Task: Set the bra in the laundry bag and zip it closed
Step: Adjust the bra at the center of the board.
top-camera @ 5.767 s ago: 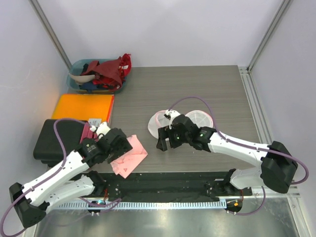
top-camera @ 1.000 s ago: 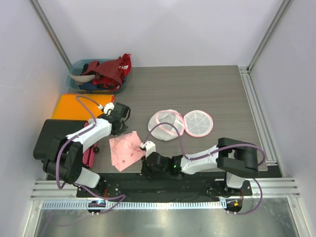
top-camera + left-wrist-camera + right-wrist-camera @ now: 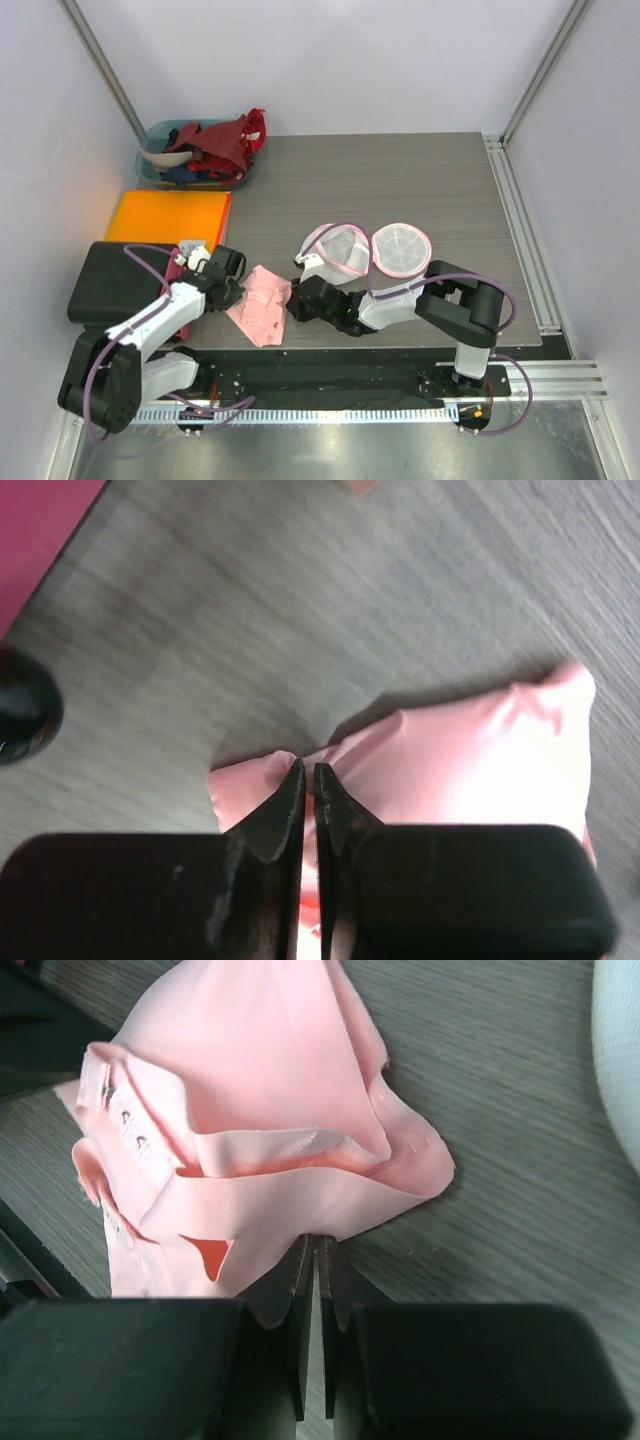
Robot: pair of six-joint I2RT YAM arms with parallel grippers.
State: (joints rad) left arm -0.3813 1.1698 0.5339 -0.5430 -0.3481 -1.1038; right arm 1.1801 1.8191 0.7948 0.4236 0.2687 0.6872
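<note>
Moved: both arms are sitting differently from 1 second ago. The left hand is pulled back toward the near-left, the right hand is up off the near edge at the garment's right side, and the bra is looking more bunched and narrower.
Left hand: its 2 fingers are pressing almost together, pinching a fold at the bra's left edge.
Right hand: its fingers are also nearly touching, and the bra's hem is lying over the tips, so it is apparently nipping that edge, though how much fabric is caught cannot be told.
Bra: pink and crumpled, it is resting on the surface near the front edge, stretched between the 2 hands, with its hook strip showing in the right wrist view.
Laundry bag: the laundry bag is lying unzipped in 2 round mesh halves, just beyond the right hand and a little apart from the bra.
Done so far: the bag is standing open and the garment is being held from both sides.
Left to do: the bra is still lying outside the bag, so lifting it over, tucking it in, folding the halves shut and running the zip are all waiting.
Elsewhere: a teal bin of clothes, an orange folder and a black case are sitting along the left.
</note>
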